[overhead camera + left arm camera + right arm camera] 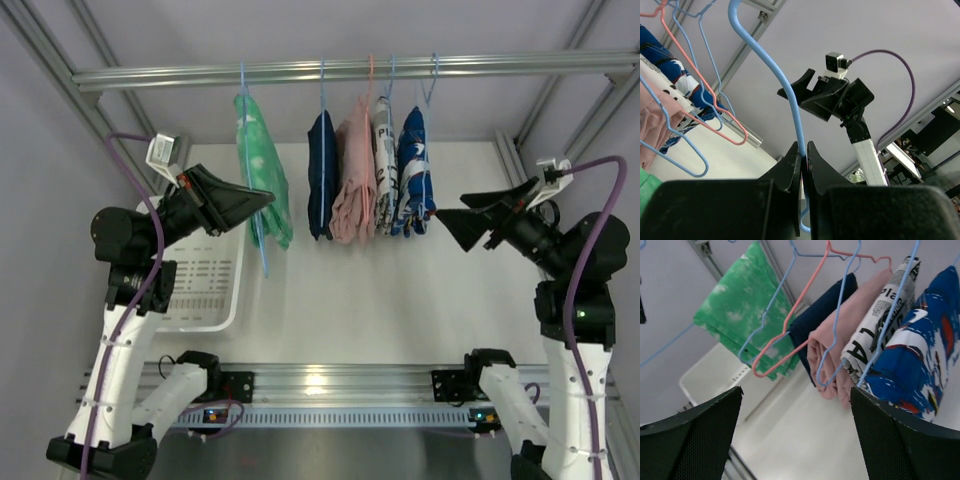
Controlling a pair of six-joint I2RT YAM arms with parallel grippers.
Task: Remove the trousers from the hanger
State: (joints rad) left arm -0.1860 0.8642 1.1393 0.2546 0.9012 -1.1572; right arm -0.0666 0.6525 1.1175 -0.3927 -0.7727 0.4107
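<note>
The green trousers [262, 170] hang from the light-blue hanger [243, 82] at the left end of the rail. My left gripper [265, 198] is beside them at mid height. In the left wrist view it [804, 147] is shut on the hanger's blue wire [790, 90], which runs up from between the jaws. A corner of the green trousers [647, 177] shows at the lower left there. My right gripper [450, 215] stands open just right of the hanging clothes, holding nothing. Its wrist view shows the open gripper [796, 395] facing the trousers [740, 310] past the other hangers.
On the same rail [350, 70] hang a navy garment [322, 175], a pink one [355, 185], a newsprint one [383, 165] and a blue-and-white one [412, 170]. A pink hanger [790, 330] hangs among them. A white basket [215, 290] sits on the table below the left arm.
</note>
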